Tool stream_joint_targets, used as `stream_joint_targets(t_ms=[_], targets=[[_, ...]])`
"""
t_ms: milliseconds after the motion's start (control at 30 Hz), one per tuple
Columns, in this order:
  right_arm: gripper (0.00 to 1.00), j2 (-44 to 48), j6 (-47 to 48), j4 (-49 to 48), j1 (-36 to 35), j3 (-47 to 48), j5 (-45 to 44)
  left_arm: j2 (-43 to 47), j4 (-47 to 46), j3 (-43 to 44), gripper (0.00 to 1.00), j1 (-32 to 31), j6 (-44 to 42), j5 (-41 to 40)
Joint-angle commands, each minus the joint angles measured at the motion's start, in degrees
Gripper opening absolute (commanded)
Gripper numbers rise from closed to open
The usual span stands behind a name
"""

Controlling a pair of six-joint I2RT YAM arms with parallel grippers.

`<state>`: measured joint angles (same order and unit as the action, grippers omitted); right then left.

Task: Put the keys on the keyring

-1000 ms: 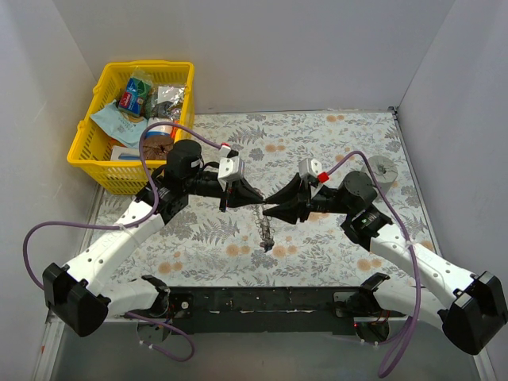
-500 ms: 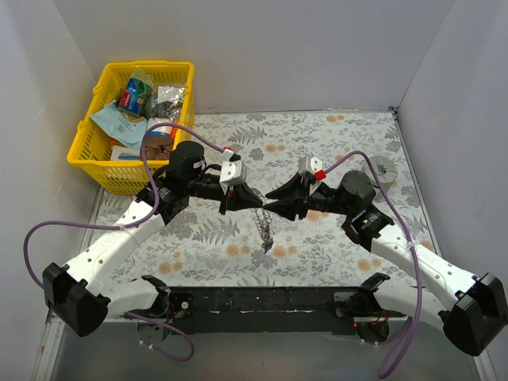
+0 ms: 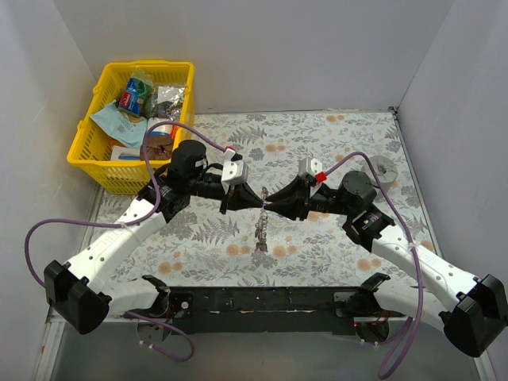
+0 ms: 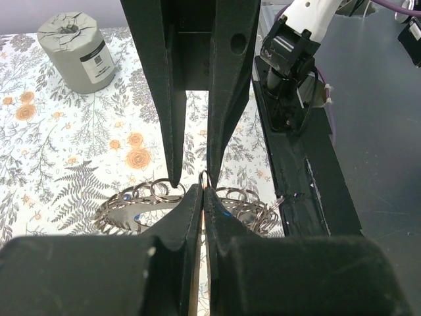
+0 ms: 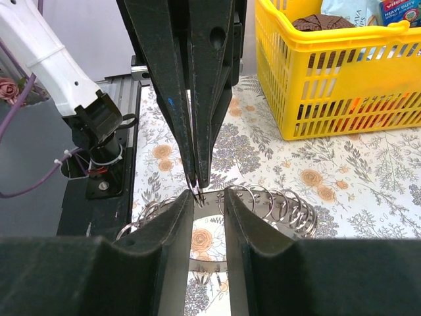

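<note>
The keyring (image 5: pixel 283 207) hangs above the middle of the bench (image 3: pixel 317 135), lifted off the flowered surface, its beaded rim of small loops drooping toward 6 o'clock below the two meeting arms. Blue specks among the loops in the left wrist view may be the heads of the keys (image 4: pixel 136 216), but they are too small to be sure of.

The left pincer (image 4: pixel 202 194) reaches in from 9 o'clock, and its two fingers are pressed together on the top of the ring's thin wire. The right pincer (image 5: pixel 209 196) comes from 3 o'clock, tip to tip with the left one. Its jaws stand apart, one to either side of the left fingertips and the clamped stretch of rim, with the bench visible through the gap. I cannot see them holding anything.

A squat grey cylinder (image 3: pixel 382 170) stands on the bench at 2 o'clock from the ring, well apart. A yellow basket (image 3: pixel 119 178) of packets sits at 10 o'clock, by the bench's far left corner
</note>
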<state>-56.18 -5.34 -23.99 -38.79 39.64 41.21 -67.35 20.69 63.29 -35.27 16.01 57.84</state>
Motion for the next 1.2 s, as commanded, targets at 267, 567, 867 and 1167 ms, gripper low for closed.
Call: stream_joint_targets(t_ms=[267,567,867,1167], targets=[[0.01,0.11,-0.01,-3.08,0.20,2.64,0.10,-0.41,2.07,2.19,0.00,-0.94,-1.24,0.78],[0.01,0.19,-3.26,-7.91,0.20,0.18,-1.31,1.43,-1.07,1.06,0.38,-0.94,1.47,-5.01],[0.01,4.50,-4.76,-19.51,0.20,-6.85,-4.82,5.74,-15.05,-4.31,0.49,1.86,12.54,-1.44],[0.01,7.49,-8.10,-32.51,0.20,-12.47,-7.55,7.06,-37.54,-12.04,0.43,6.79,27.48,7.28]])
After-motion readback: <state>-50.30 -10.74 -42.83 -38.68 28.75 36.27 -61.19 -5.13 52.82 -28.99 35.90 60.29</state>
